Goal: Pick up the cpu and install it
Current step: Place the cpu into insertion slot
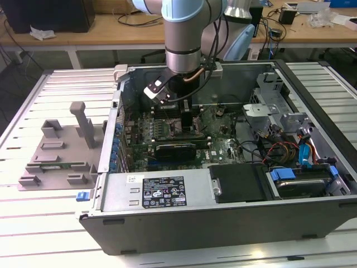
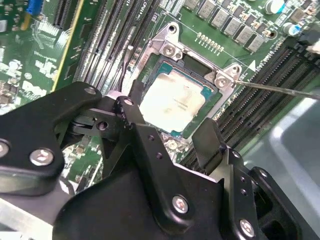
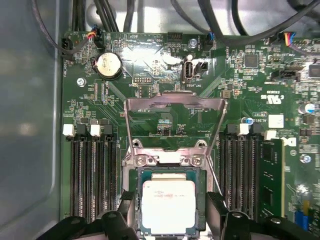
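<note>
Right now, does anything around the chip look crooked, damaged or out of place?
Nothing stands out. The chip lies square in its socket, the metal frame is flipped open, and the tool straddles the chip.

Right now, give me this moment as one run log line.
hand: open, straddling cpu | cpu: lying flat in socket | socket frame: raised | arm: reaching into computer case

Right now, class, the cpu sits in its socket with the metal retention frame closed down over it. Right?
Not quite. The retention frame stands swung open, as the first wrist view shows; the cpu does sit in its socket, uncovered.
</note>
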Action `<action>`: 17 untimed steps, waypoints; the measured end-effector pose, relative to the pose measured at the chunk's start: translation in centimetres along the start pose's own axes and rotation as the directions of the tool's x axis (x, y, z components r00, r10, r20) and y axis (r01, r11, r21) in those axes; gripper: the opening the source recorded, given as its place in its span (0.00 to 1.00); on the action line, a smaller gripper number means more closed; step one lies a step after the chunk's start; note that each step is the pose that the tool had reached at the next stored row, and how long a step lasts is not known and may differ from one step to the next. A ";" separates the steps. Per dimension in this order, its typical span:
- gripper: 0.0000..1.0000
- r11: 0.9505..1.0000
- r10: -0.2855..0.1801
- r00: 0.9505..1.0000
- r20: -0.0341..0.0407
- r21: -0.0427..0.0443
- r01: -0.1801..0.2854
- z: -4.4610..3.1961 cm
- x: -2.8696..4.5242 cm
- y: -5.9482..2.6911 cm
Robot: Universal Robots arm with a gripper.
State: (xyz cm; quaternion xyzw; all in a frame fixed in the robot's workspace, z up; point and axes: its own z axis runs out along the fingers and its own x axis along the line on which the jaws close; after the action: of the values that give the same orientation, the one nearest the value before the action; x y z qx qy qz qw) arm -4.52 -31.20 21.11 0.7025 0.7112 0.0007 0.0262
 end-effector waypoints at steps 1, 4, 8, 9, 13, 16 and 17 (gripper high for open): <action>0.67 1.000 0.000 1.000 0.000 0.000 0.000 -0.49 -0.02 0.02; 0.67 1.000 0.000 1.000 0.000 0.000 0.000 -0.71 -0.02 0.03; 0.59 1.000 0.000 1.000 0.000 0.000 0.000 -0.76 -0.03 0.03; 0.53 1.000 0.000 1.000 0.000 0.000 0.000 -0.77 -0.03 0.03; 0.29 1.000 0.000 1.000 0.000 0.000 0.000 -0.82 -0.03 0.03; 0.11 1.000 0.000 1.000 0.000 0.000 0.000 -0.85 -0.03 0.03; 0.11 1.000 0.000 1.000 0.000 0.000 0.000 -0.86 -0.03 0.03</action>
State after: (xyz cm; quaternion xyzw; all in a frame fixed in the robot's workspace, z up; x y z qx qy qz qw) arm -4.52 -31.20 21.97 0.7025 0.7112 0.0007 0.0262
